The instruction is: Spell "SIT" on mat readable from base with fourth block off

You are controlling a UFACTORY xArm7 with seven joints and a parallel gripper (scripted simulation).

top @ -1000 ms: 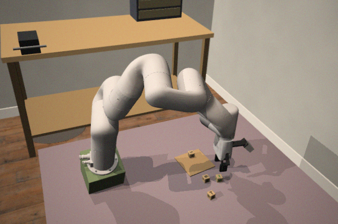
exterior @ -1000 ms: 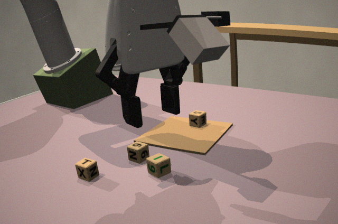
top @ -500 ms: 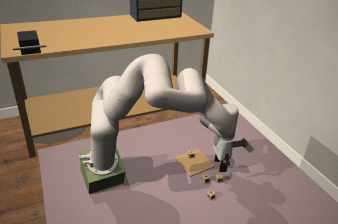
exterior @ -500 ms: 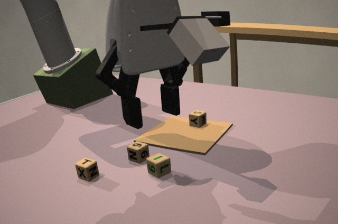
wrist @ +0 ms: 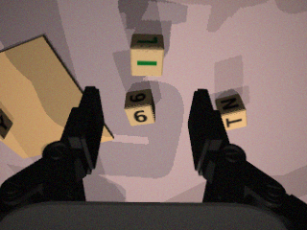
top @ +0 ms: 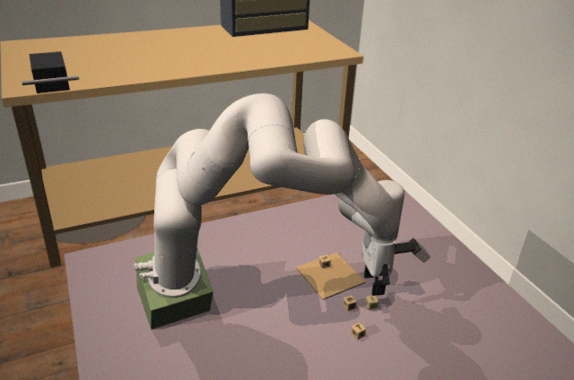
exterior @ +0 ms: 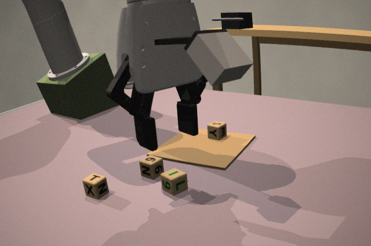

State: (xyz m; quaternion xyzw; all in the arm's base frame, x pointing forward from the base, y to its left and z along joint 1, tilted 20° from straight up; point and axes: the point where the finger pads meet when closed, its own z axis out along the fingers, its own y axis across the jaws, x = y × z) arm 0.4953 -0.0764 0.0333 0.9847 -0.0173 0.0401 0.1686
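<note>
Gripper (top: 376, 279) (exterior: 169, 141) (wrist: 146, 104) open, empty, above blocks; I block (top: 371, 302) (exterior: 174, 181) (wrist: 147, 57) w/ green letters.

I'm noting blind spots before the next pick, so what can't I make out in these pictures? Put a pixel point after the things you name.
- S block (top: 324, 261) (exterior: 217, 130) (wrist: 4, 124): top letter cut off by the wrist view's left edge.
- Green-lettered block (top: 371, 302) (exterior: 174, 181) (wrist: 147, 57): side characters too small in the top view.
- All blocks' undersides: face down, hidden in every view.

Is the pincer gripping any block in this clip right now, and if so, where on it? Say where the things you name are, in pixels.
Nothing is held: the pincer (top: 376, 280) (exterior: 167, 141) (wrist: 146, 104) is open above the floor, with a gap between its fingers.
</note>
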